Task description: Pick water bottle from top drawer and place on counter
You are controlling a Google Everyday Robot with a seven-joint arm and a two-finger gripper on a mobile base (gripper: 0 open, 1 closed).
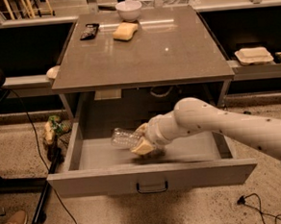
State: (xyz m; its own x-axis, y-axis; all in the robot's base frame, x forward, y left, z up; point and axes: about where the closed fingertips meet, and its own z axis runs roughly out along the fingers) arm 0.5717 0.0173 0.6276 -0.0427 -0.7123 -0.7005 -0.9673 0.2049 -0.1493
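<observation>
One small clear ribbed plastic water bottle (122, 137) sits tilted inside the open grey top drawer (97, 182), its right end clasped by the beige two-finger gripper (143, 143). A firm hold and a straight rise clear of the drawer front should come before any swing toward the glossy brown-grey counter (174, 49).

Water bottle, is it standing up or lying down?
Lying down: the water bottle stretches sideways inside the open top drawer, with the tool at one end.

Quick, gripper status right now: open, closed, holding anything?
Gripper: closed on the water bottle, low inside the open top drawer.
</observation>
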